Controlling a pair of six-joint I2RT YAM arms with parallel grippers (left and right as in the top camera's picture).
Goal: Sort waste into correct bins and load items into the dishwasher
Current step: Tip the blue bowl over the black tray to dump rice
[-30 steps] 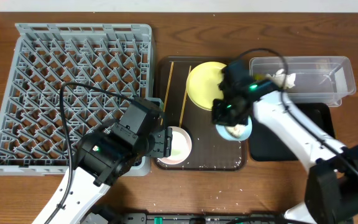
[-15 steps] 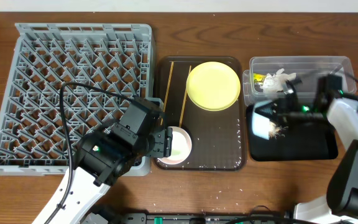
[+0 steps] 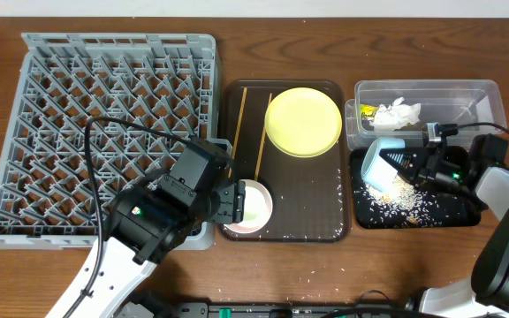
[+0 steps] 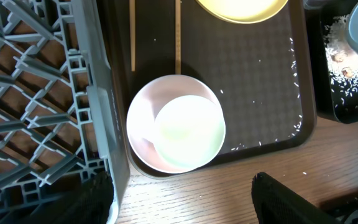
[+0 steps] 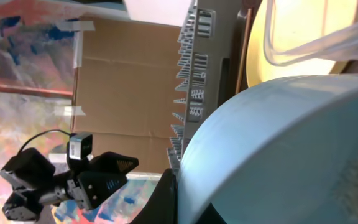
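My right gripper [image 3: 402,170] is shut on the rim of the light blue bowl [image 3: 380,162] and holds it tipped on its side over the black tray [image 3: 467,215]; rice scraps [image 3: 403,204] lie spilled in the tray. The bowl fills the lower right of the right wrist view [image 5: 291,149]. My left gripper [image 3: 234,201] is open beside the pinkish-white bowl [image 4: 176,130] with the white cup [image 4: 190,130] inside it, on the brown serving tray [image 3: 285,231]. The yellow plate [image 3: 303,122] and chopsticks [image 3: 261,132] lie on that tray. The clear tub [image 3: 484,113] holds the tissue [image 3: 398,112] and wrapper [image 3: 368,111].
The grey dish rack [image 3: 104,124] stands at the left, its corner close to my left gripper. Rice grains are scattered on the brown tray's right side [image 4: 294,68] and on the table's front edge [image 3: 321,281].
My right gripper carried the light blue bowl from the brown tray over the black tray and tipped it; rice now lies spilled in the tray. The left arm has not moved.
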